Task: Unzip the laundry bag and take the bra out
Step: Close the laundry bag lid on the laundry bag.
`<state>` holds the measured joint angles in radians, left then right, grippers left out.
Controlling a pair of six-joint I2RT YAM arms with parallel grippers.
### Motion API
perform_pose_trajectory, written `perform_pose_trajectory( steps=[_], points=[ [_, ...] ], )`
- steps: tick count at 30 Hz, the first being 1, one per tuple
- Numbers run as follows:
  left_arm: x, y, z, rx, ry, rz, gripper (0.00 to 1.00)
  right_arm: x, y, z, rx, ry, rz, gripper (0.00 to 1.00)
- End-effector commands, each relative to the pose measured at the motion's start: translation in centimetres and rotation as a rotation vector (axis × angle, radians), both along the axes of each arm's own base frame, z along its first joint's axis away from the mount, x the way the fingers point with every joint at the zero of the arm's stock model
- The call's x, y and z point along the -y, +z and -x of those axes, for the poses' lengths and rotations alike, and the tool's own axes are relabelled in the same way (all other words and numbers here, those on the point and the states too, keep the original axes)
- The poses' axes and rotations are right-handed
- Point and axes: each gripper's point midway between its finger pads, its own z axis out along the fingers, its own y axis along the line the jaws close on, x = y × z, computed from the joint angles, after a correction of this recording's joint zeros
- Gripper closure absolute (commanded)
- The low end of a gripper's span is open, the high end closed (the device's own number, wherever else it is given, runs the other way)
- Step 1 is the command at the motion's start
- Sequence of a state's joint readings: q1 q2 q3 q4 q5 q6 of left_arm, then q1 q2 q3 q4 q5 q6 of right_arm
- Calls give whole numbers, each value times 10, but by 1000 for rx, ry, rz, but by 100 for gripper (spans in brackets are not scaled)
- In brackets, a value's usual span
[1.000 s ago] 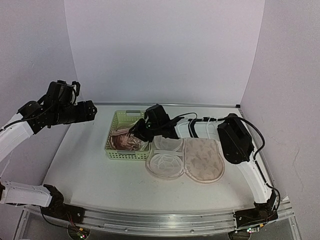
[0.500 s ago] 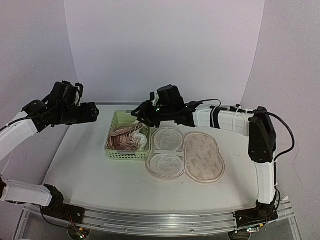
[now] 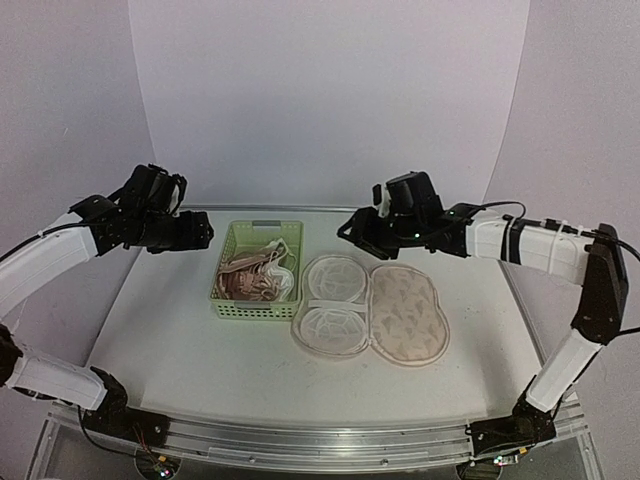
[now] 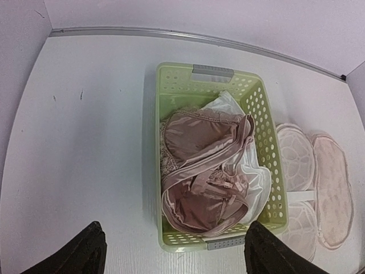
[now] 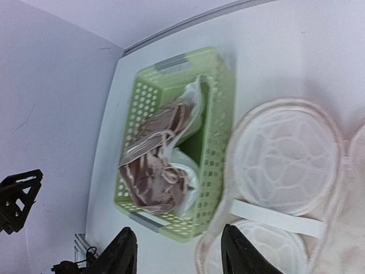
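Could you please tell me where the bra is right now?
In the top view, the bra lies inside the green basket, left of centre, just left of the opened laundry bag.

The laundry bag (image 3: 405, 318) is lying unzipped and spread flat, right of centre in the overhead view. Its right half is showing a beige, peanut-shaped padded panel with small faint motifs, while its left half is showing two round white mesh cups, one above the other, edged in pale pink. The bra (image 3: 250, 283), dusty-pink satin with thin straps, is sitting crumpled inside the light green slotted basket (image 3: 222, 266) just left of the bag.
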<state>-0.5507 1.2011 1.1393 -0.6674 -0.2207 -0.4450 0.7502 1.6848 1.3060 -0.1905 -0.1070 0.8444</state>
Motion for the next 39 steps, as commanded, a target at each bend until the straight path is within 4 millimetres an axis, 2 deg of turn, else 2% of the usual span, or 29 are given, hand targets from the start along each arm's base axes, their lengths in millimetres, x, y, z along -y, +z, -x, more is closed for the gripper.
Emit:
perform_pose_trajectory(
  steps=[1, 5, 9, 12, 17, 23, 31, 39],
  points=[
    [18, 14, -19, 35, -31, 50, 16, 68, 5, 2, 60, -93, 121, 46],
    [29, -2, -29, -13, -36, 53, 17, 116, -15, 14, 39, -124, 249, 41],
    [41, -9, -38, -42, -53, 71, 17, 164, -39, 24, -31, -175, 339, 40],
    [47, -13, -45, -56, -58, 76, 18, 189, -58, 34, -84, -199, 380, 39],
    [55, -21, -54, -77, -58, 75, 18, 217, -87, 44, -163, -222, 430, 36],
    [59, -23, -59, -86, -55, 80, 18, 238, -128, 49, -273, -223, 476, 35],
    [58, -24, -62, -89, -31, 86, 18, 245, -161, 37, -347, -202, 512, 35],
    [56, -18, -62, -77, -23, 87, 18, 238, -185, 25, -381, -165, 517, 39]
  ],
)
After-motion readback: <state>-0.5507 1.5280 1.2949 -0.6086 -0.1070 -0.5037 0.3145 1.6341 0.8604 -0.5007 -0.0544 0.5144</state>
